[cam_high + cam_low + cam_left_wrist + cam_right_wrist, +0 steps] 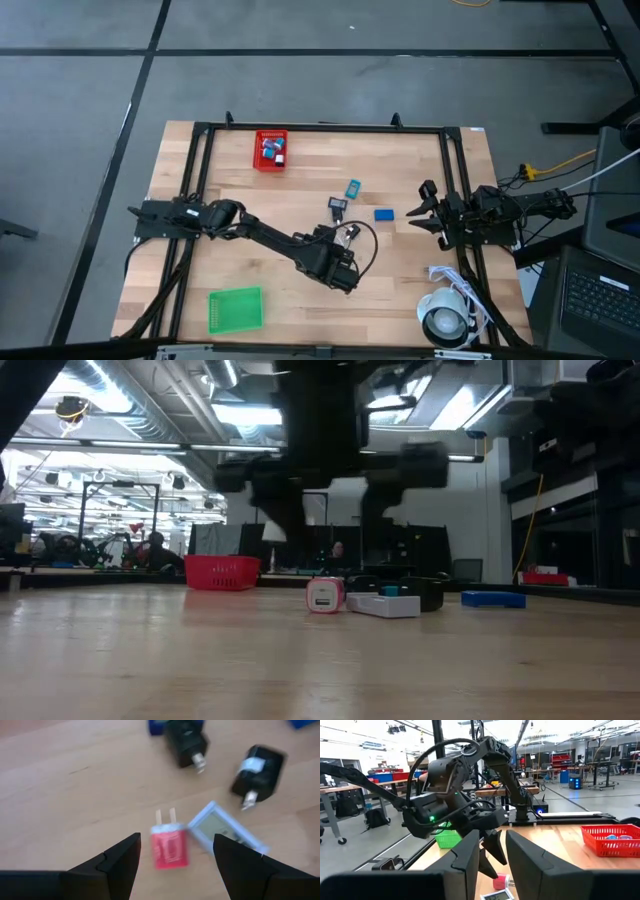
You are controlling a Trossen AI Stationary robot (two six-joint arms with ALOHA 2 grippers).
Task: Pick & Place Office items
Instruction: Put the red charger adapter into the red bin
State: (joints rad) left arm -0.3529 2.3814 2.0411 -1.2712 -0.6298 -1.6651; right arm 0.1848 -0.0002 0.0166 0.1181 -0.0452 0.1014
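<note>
**Left fingers spread over the pink-red plug**

Now the left gripper hangs low over the middle of the pale wooden counter, a little right of centre in the high view; its two dark fingers stand wide apart, holding nothing, with the small pink-red blocky wall plug with two metal prongs lying flat on the wood between them; just beside the plug, at the lower right of the left wrist frame, lies a flat white card-like piece with a grey face, touching or nearly touching it; two black blocky adapters sit further up that frame, well apart from the fingers; in the high view a teal piece and a flat blue piece lie just right of centre, clear of the arm; the red mesh bin stands at the upper middle of the high view with a few small blue, white and red items inside; the green mesh bin sits at the lower left; the right gripper waits at the right edge of the counter, its fingers drawn narrow with a slim gap and nothing between them; a large white roll with cable rests at the lower right.
</note>
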